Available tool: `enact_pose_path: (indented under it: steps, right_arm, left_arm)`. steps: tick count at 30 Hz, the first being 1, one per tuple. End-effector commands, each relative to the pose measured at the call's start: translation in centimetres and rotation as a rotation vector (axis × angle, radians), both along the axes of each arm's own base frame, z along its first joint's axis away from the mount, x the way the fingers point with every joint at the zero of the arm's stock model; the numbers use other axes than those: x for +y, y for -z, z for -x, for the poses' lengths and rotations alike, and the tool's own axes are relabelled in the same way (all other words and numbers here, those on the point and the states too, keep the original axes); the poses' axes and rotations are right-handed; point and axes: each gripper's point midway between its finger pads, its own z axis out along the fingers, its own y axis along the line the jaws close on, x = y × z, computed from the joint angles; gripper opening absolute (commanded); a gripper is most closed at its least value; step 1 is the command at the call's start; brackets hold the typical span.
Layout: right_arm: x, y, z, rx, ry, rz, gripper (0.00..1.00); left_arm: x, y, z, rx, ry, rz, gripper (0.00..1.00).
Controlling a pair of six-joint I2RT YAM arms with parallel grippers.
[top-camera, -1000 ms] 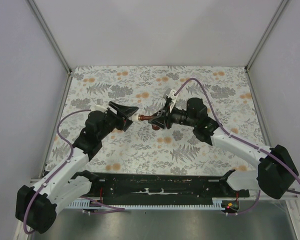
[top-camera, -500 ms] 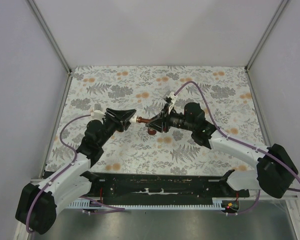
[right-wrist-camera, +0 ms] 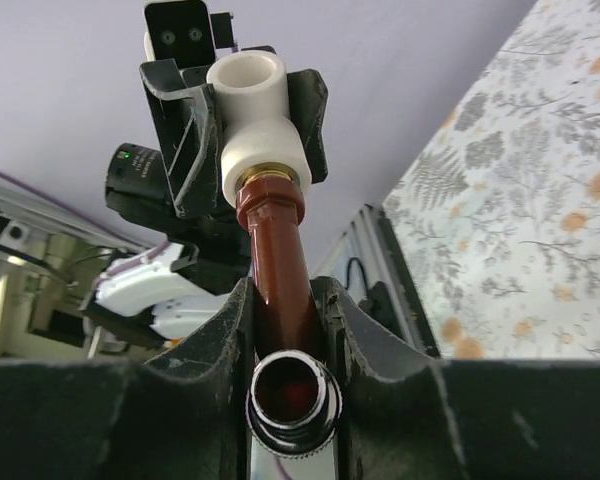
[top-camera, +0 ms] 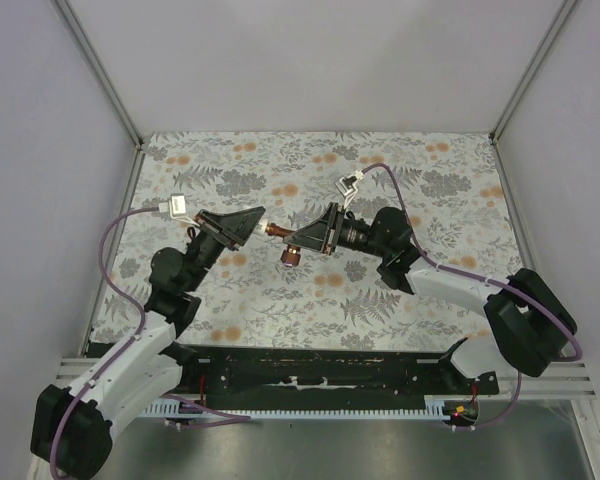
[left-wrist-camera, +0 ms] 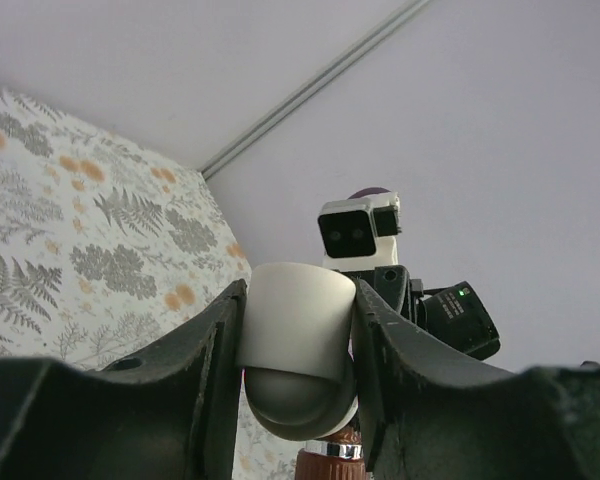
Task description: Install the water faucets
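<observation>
Both grippers hold their parts in the air above the middle of the floral table. My left gripper (top-camera: 252, 227) is shut on the white pipe fitting (left-wrist-camera: 296, 330), which also shows in the right wrist view (right-wrist-camera: 256, 115). My right gripper (top-camera: 298, 242) is shut on the dark red-brown faucet (right-wrist-camera: 279, 270), gripping its body, with the silvery spout tip (right-wrist-camera: 291, 397) facing the right wrist camera. The faucet's brass threaded end (right-wrist-camera: 268, 179) sits in the fitting's mouth. In the top view the faucet (top-camera: 280, 234) bridges the two grippers, its handle knob pointing down.
The table (top-camera: 420, 190) has a floral cloth and is walled by pale panels left, right and behind. A black rail (top-camera: 320, 375) runs along the near edge by the arm bases. Purple cables loop over both arms.
Both grippers have risen and shifted a little left, still joined by the faucet and fitting. The right gripper has rolled, so the handle knob now points down toward the near side.
</observation>
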Motion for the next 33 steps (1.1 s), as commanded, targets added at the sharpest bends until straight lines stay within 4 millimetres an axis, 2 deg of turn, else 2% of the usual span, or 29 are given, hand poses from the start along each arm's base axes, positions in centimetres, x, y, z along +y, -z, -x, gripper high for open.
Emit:
enact_pose_path:
  steps: [1, 7, 10, 14, 18, 21, 26, 29, 33]
  right_arm:
    - [0.0, -1.5, -0.7, 0.124, 0.011, -0.091, 0.14]
    - [-1.7, -1.4, -2.4, 0.000, 0.099, -0.037, 0.67]
    - [-3.5, -1.0, -3.7, -0.092, 0.164, 0.047, 0.75]
    - [-6.3, -1.2, -4.9, -0.329, 0.276, 0.243, 0.90]
    - [-8.6, -2.6, -4.7, -0.657, 0.327, 0.405, 0.98]
    - [-8.8, -3.1, -3.8, -0.868, 0.299, 0.459, 0.98]
    - [-7.1, -2.7, -1.8, -1.200, 0.245, 0.546, 0.98]
    - [-6.3, -3.2, -0.8, -1.391, 0.250, 0.591, 0.98]
    - [-5.0, -3.6, 0.3, -1.543, 0.207, 0.666, 0.97]
  left_arm:
    - [-1.2, -6.5, 3.7, -0.352, 0.080, -0.123, 0.02]
    - [0.1, -5.8, 1.8, -0.239, -0.030, -0.233, 0.02]
    - [0.6, -5.4, 1.2, -0.185, -0.062, -0.297, 0.02]
    - [1.2, -4.7, 0.7, -0.086, -0.084, -0.388, 0.02]
    - [1.8, -4.0, 0.3, 0.005, -0.099, -0.465, 0.02]
    - [1.7, -3.8, 0.1, 0.059, -0.087, -0.496, 0.02]
    - [1.0, -4.0, 0.0, 0.130, -0.042, -0.514, 0.02]
    - [0.6, -4.3, 0.0, 0.148, -0.014, -0.516, 0.02]
    - [0.5, -4.6, 0.1, 0.150, -0.010, -0.507, 0.02]
